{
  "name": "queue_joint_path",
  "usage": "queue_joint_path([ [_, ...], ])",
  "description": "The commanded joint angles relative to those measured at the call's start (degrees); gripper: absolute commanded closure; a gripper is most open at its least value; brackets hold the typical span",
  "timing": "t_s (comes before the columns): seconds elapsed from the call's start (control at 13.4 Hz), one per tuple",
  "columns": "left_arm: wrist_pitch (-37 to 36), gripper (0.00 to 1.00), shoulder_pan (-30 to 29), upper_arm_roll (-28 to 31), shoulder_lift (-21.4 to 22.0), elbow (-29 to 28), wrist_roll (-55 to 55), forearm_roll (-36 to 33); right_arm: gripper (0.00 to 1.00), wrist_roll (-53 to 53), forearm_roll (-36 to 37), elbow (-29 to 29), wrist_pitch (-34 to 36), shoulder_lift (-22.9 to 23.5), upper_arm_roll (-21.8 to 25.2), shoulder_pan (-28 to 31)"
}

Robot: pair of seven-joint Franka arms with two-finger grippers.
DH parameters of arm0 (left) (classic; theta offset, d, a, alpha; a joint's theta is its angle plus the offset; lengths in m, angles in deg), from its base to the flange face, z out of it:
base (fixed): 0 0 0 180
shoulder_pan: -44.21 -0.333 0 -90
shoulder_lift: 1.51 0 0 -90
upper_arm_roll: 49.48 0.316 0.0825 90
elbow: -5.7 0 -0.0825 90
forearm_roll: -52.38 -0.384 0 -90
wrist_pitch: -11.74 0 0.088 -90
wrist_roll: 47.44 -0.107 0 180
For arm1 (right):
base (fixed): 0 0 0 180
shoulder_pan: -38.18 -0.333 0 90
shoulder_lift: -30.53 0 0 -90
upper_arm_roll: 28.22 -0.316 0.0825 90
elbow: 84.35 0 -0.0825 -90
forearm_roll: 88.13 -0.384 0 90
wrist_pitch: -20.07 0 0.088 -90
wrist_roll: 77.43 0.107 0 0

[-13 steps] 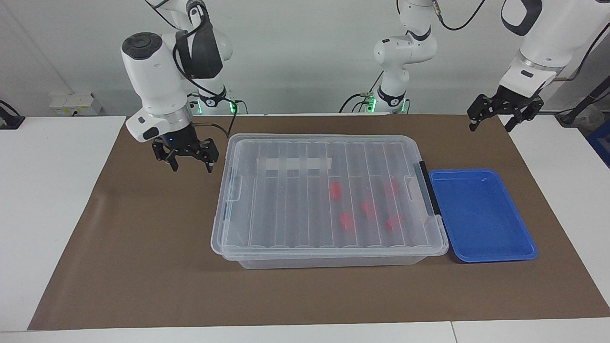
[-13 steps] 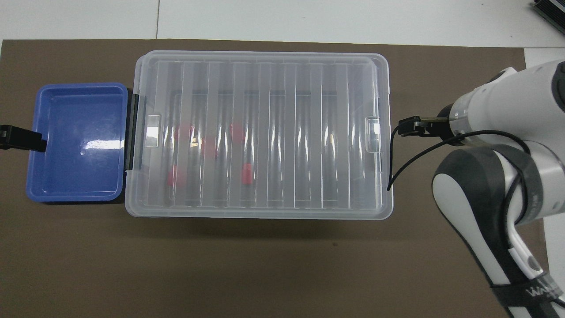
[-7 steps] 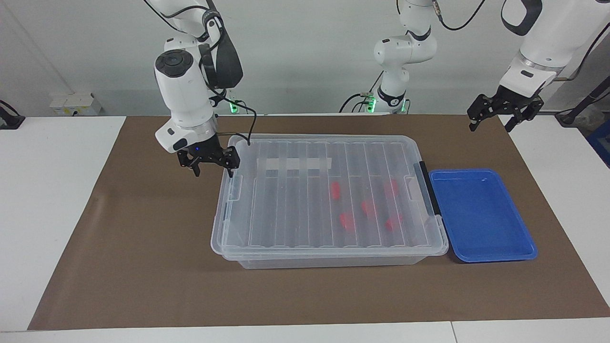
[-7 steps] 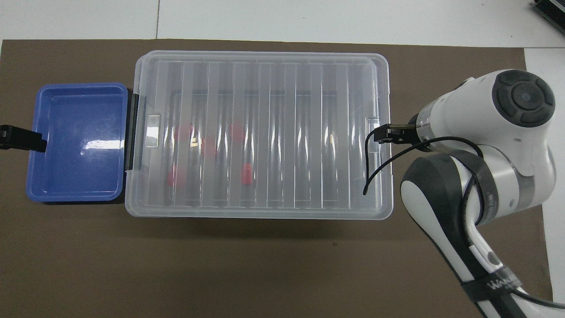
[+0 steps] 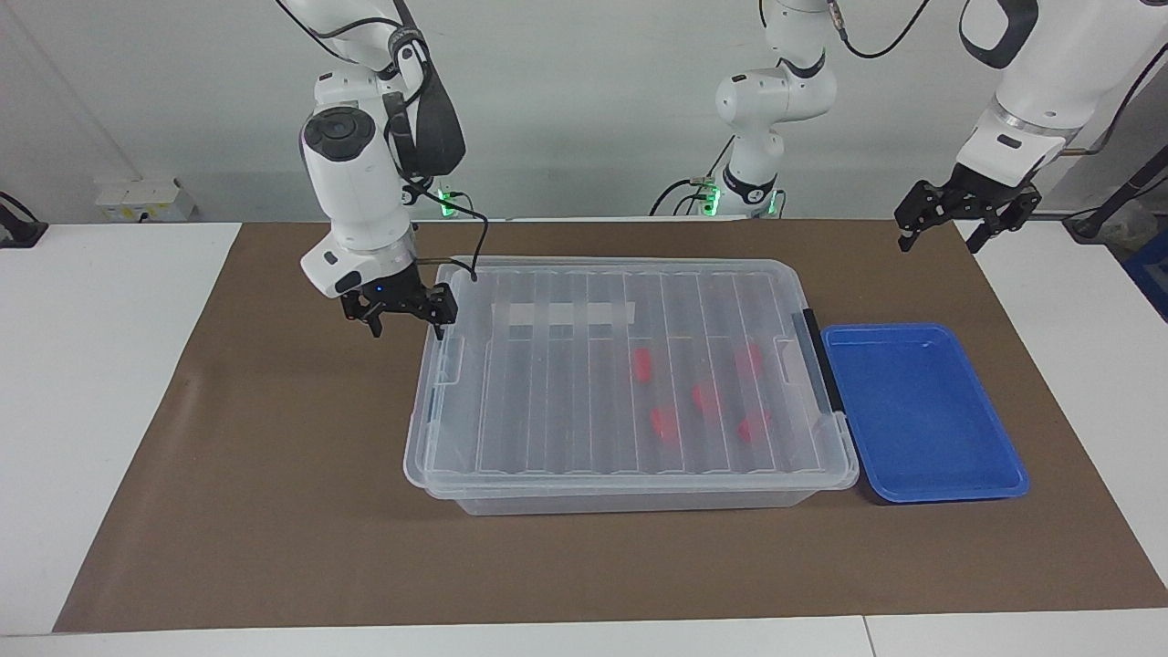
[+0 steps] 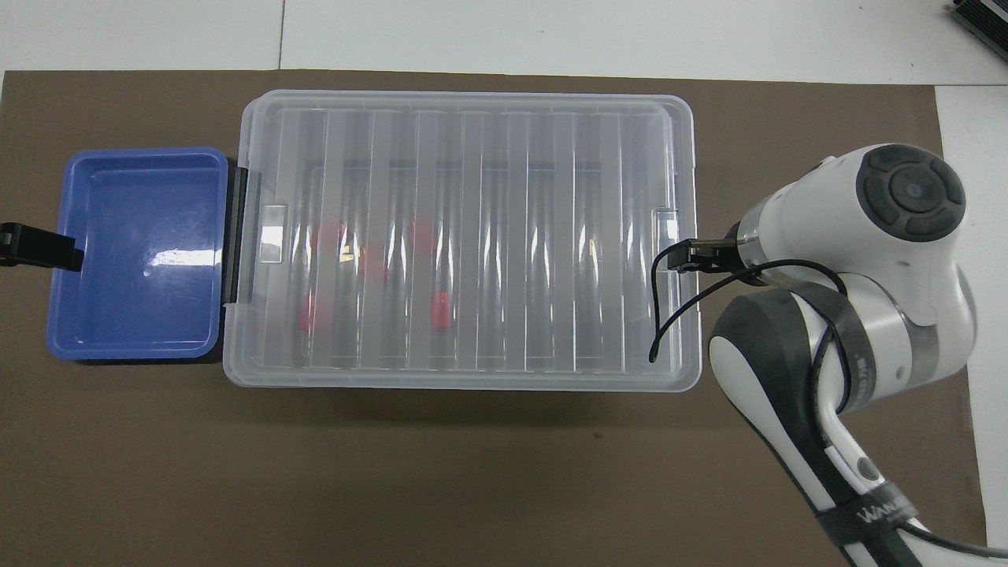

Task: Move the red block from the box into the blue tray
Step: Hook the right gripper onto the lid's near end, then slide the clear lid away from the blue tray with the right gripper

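The right gripper (image 5: 399, 308), fingers spread, is held over the box's (image 5: 630, 383) latch end; the left gripper (image 5: 965, 217), also spread, waits.

Partial "WA…" lettering on right arm (image 6: 866, 516) strap.

brown mat (image 5: 274, 474) covers white table (image 5: 100, 383); perhaps sockets (image 5: 137, 199) at wall.

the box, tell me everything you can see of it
The box is a large clear plastic bin, its ribbed lid shut, with side latches and a black handle at the end that abuts the blue tray. Five red blocks show through it. It sits flat on the brown mat; the right pincer hangs at its latch end.
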Motion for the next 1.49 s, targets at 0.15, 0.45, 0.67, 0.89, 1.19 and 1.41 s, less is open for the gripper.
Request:
queue_joint_path([
  [0.15, 0.43, 0.00, -0.65, -0.25, 1.36, -1.52, -0.20, 0.62, 0.00, 1.00, 1.64, 3.06, -0.02, -2.68, -0.07, 0.09],
  [0.45, 0.43, 0.00, -0.65, -0.25, 1.36, -1.52, -0.20, 0.62, 0.00, 0.38, 2.34, 4.90, 0.07, -3.92, 0.10, 0.97],
  [0.67, 0.43, 0.00, -0.65, -0.25, 1.36, -1.52, -0.20, 0.62, 0.00, -2.68, 2.43, 6.39, 0.16, -4.88, 0.01, 3.25],
  [0.89, 0.43, 0.00, -0.65, -0.25, 1.45, -1.52, -0.20, 0.62, 0.00, -8.74, 2.43, 7.72, 0.16, -5.76, 0.01, 6.85],
  [1.19, 0.43, 0.00, -0.65, -0.25, 1.36, -1.52, -0.20, 0.62, 0.00, -17.88, 2.43, 7.89, 0.16, -5.76, -0.07, 11.33],
  [1.41, 0.43, 0.00, -0.65, -0.25, 1.36, -1.52, -0.11, 0.62, 0.00, -24.30, 2.43, 7.89, -0.19, -5.59, -0.07, 14.58],
])
